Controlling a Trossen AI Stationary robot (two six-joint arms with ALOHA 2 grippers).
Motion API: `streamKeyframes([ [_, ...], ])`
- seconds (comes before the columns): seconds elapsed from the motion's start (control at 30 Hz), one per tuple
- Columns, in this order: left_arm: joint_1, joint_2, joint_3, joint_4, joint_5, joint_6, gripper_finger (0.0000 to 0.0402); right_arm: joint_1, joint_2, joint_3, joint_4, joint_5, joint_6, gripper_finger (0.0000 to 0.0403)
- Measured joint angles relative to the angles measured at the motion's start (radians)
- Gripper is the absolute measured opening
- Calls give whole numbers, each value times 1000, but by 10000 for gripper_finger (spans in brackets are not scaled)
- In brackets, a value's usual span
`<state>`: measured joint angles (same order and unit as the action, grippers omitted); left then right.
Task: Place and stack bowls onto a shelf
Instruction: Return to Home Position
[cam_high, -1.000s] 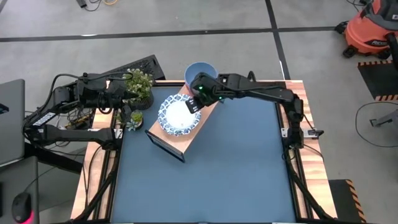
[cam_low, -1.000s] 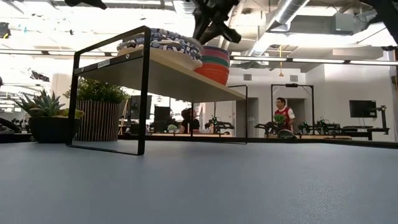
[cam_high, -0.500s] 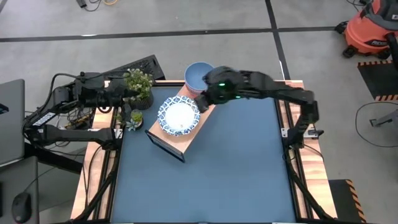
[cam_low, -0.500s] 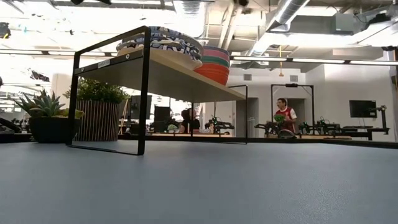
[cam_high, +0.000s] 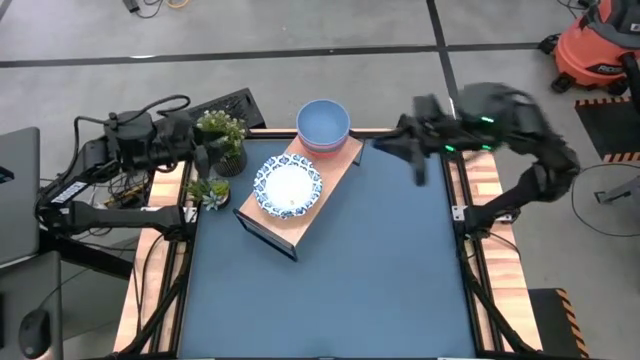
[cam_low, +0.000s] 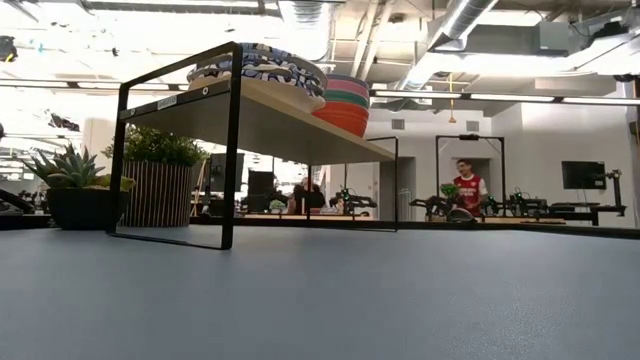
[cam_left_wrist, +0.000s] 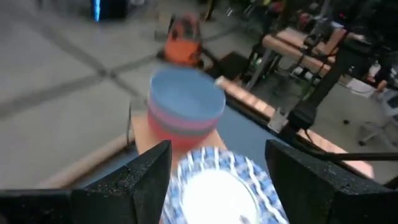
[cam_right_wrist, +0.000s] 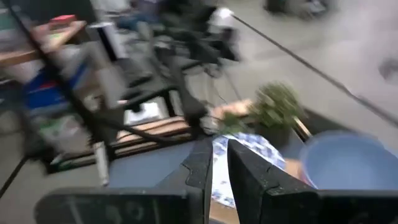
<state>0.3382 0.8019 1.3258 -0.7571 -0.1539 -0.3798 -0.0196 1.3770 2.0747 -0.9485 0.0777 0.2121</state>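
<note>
The light-wood shelf (cam_high: 343, 160) stands slantwise on its dark frame at the table's far left part. On it sit the stacked white bowls with blue patterned rims (cam_high: 288, 187) and a stack of small bowls with the light blue one (cam_high: 323, 122) on top. In the low view the patterned stack (cam_low: 260, 65) and the small stack (cam_low: 345, 100) rest on the board (cam_low: 280, 120). My right gripper (cam_high: 413, 160), shut (cam_right_wrist: 221, 171), is in the air near the table's far right corner. My left gripper (cam_left_wrist: 217, 152) is open, off the table's left edge, facing the bowls.
Two potted plants (cam_high: 222, 135) (cam_high: 212, 190) stand beside the shelf's left end, both showing in the low view (cam_low: 70, 185). The dark blue tabletop (cam_high: 350, 280) stretches in front of the shelf. A person (cam_low: 468, 188) is in the room behind.
My right gripper has drawn back from above the patterned bowls, passed the small bowl stack, and swung toward the table's far right corner, leaving the low view. The bowls have stayed in place on the shelf.
</note>
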Motion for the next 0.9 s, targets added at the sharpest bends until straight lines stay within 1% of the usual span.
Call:
streamKeyframes([
  [0.07, 0, -1, 0, 66, 18, 98, 243, 10, -52, -6, -1, -8, -48, 74],
  [0.13, 0, -6, 0, 143, 62, 139, 243, 15, -125, -34, 2, -3, -88, 74],
  [0.2, 0, -22, 0, 173, 101, 176, 243, 16, -211, -90, 3, 9, -113, 74],
  [0.27, 0, -48, 0, 169, 108, 203, 243, 17, -305, -178, 19, 11, -115, 74],
  [0.37, 0, -112, -34, 176, 139, 226, 243, 18, -460, -371, 116, 15, -108, 74],
  [0.47, 0, -199, -119, 226, 165, 207, 243, 19, -618, -596, 272, 12, -100, 74],
  [0.63, 0, -348, -323, 305, 211, 155, 243, 20, -880, -943, 503, -1, -63, 74],
  [0.7, 0, -402, -417, 362, 224, 124, 243, 20, -974, -1054, 577, 0, -46, 74],
  [0.77, 0, -443, -511, 438, 256, 99, 243, 19, -1056, -1155, 613, 2, -17, 74],
  [0.9, 0, -516, -661, 552, 308, 50, 243, 19, -1221, -1317, 681, 0, 20, 74],
])
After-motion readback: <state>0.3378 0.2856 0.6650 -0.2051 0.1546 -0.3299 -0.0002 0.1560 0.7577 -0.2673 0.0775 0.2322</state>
